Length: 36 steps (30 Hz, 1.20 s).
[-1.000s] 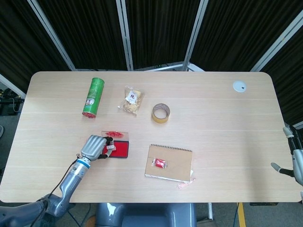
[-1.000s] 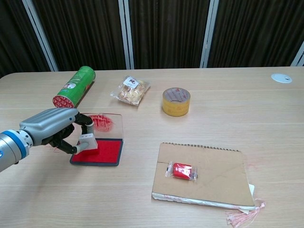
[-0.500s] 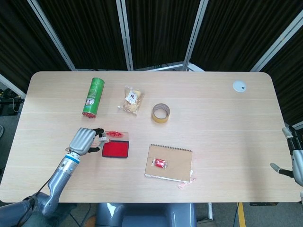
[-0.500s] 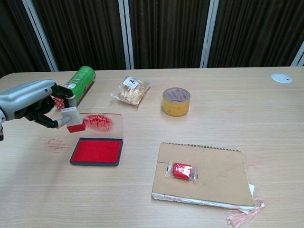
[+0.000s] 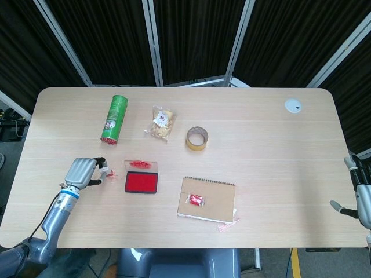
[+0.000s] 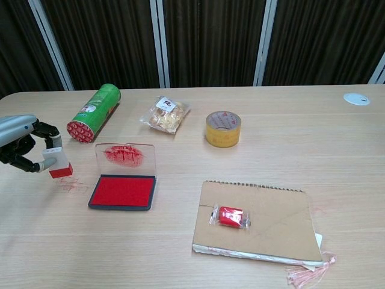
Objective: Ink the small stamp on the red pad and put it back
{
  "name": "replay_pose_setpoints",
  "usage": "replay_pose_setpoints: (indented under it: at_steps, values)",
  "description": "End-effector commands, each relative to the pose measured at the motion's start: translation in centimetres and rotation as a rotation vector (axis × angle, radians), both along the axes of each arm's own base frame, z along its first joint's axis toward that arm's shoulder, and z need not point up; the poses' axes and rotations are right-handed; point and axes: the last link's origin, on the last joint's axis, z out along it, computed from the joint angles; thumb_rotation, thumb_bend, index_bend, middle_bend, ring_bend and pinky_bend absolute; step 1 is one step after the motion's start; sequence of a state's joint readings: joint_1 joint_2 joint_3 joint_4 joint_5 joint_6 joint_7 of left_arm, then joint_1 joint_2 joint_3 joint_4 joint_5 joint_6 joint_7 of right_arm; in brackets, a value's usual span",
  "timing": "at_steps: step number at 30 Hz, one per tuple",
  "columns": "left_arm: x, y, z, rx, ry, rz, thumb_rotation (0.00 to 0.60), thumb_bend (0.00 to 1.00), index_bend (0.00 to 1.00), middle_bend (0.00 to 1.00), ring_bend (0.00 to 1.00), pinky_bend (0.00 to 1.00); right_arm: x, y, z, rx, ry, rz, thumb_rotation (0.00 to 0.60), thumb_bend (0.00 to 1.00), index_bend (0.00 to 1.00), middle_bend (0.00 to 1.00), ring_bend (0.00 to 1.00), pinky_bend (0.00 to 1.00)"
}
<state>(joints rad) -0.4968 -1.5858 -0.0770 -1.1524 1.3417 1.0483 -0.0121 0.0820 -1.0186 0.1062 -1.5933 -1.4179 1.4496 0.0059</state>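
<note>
My left hand [image 5: 82,172] [image 6: 21,144] pinches the small stamp [image 6: 56,162] [image 5: 104,169], a white block with a red inked base, just above the table to the left of the red ink pad [image 5: 141,182] [image 6: 123,191]. The pad lies open, its clear lid [image 6: 126,158] smeared with red ink and standing up behind it. Faint red marks [image 6: 71,184] show on the wood beneath the stamp. My right hand [image 5: 360,194] shows only at the table's far right edge, off the table; its fingers are unclear.
A green can [image 5: 115,119] lies at the back left, a snack bag [image 5: 162,122] and a tape roll [image 5: 197,138] beside it. A notebook [image 5: 207,200] with a wrapped red candy [image 5: 195,200] sits right of the pad. A white disc [image 5: 293,105] lies at the far right.
My left hand lifted the stamp off the red pad and carried it leftward, then lowered it close to the table over the red marks. The right hand stayed put.
</note>
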Motion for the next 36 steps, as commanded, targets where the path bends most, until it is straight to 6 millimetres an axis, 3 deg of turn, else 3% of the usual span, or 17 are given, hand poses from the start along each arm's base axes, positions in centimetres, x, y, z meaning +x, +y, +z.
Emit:
replay_pose_setpoints:
  at_steps: [1, 12, 18, 29, 36]
  values:
    - [-0.5, -0.1, -0.7, -0.008, 0.013, 0.006, 0.600, 0.38, 0.58, 0.52, 0.83, 0.90, 0.0, 0.0, 0.0, 0.001, 0.001, -0.001, 0.600, 0.00, 0.00, 0.00, 0.00, 0.00]
    - [-1.0, -0.2, -2.2, 0.002, 0.020, 0.016, 0.600, 0.38, 0.57, 0.50, 0.83, 0.90, -0.2, -0.1, -0.1, 0.003, 0.005, -0.008, 0.600, 0.00, 0.00, 0.00, 0.00, 0.00]
    - [-1.2, -0.2, -2.4, 0.002, 0.031, 0.023, 0.600, 0.36, 0.49, 0.42, 0.82, 0.90, -0.2, -0.2, -0.1, 0.003, 0.008, -0.011, 0.600, 0.00, 0.00, 0.00, 0.00, 0.00]
    - [-1.0, -0.5, -2.5, -0.001, 0.047, 0.014, 0.600, 0.16, 0.36, 0.30, 0.81, 0.89, -0.2, -0.1, 0.0, 0.004, 0.007, -0.012, 0.600, 0.00, 0.00, 0.00, 0.00, 0.00]
    - [-0.3, -0.5, -1.3, 0.029, 0.034, -0.013, 0.600, 0.15, 0.36, 0.29, 0.81, 0.88, -0.1, -0.1, 0.0, 0.001, 0.004, -0.009, 0.600, 0.00, 0.00, 0.00, 0.00, 0.00]
